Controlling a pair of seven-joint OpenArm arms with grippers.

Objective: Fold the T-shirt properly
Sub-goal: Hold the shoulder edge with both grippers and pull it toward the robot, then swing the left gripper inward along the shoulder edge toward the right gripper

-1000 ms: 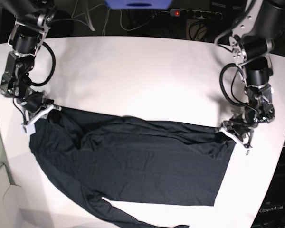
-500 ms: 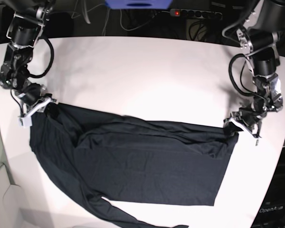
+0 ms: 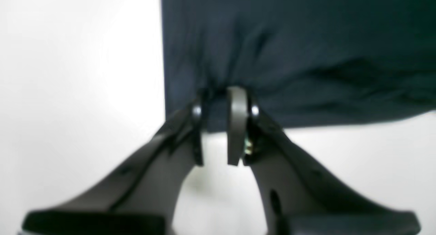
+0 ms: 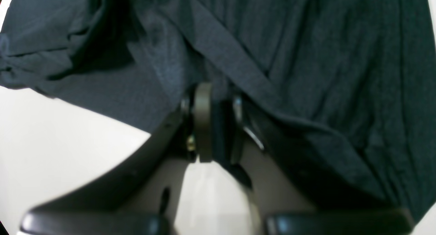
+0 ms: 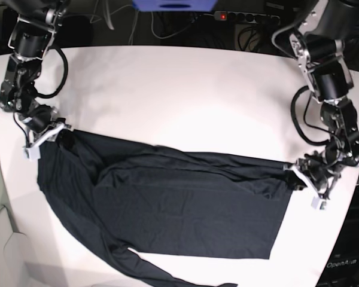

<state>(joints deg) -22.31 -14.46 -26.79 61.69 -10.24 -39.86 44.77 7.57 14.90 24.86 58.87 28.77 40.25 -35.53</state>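
1. Dark knit T-shirt [image 5: 179, 203] lies spread over the desk's [image 5: 179, 89] 6 o'clock half, sleeve trailing, no fold made
2. Left end effector [image 5: 300, 177] clenched on the 3 o'clock corner
3. Right end effector [image 5: 55, 133] clenched at 9 o'clock
4. Every fold remains

T-shirt [image 5: 167, 203] sleeve cut off at base view's bottom edge; left wrist view blurred, fingers [image 3: 236, 122] soft-edged

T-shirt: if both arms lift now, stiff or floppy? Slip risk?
Likely floppy: the T-shirt lies creased, bunching at the right end effector. It would probably sag between grips. Slip seems possible: the right end effector pinches only an edge.
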